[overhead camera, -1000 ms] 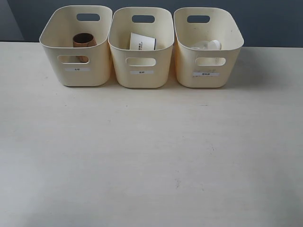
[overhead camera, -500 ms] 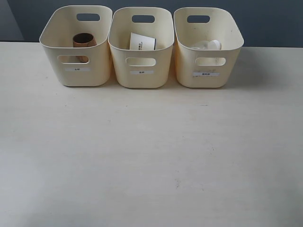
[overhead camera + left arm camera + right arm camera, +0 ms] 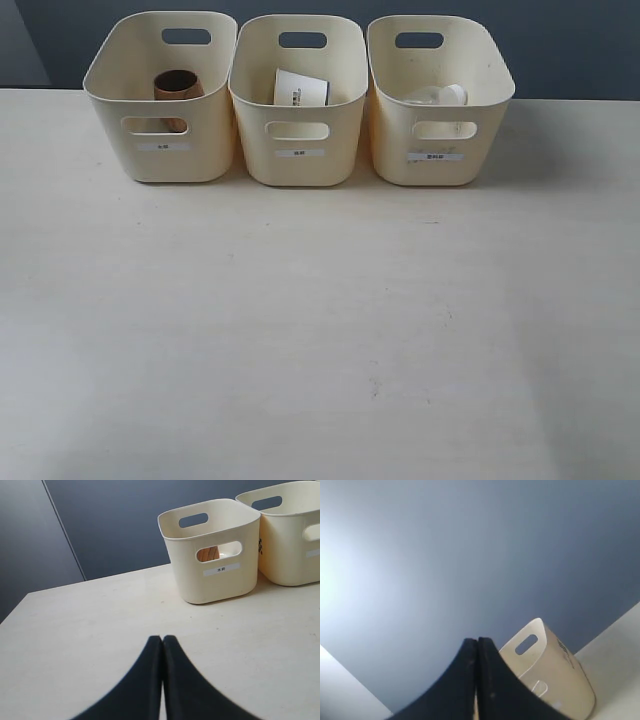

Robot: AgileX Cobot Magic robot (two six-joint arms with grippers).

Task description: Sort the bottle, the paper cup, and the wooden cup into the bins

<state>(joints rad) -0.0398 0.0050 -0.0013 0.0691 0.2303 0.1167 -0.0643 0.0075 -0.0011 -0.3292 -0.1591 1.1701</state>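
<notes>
A pale wood-grain table stands before a dark blue-grey wall.

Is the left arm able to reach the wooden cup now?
Probably yes: the wooden cup sits in the open-topped left bin, nothing lies between, but the left pincer is shut and must open first.

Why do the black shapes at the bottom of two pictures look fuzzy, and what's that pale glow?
Left wrist view: the shut left gripper sits near the lens, soft-edged, while the bin is sharp. Right wrist view: the right gripper likewise, and light washes out part of the wall. Exterior view: even light, faint shadows on the table.
</notes>
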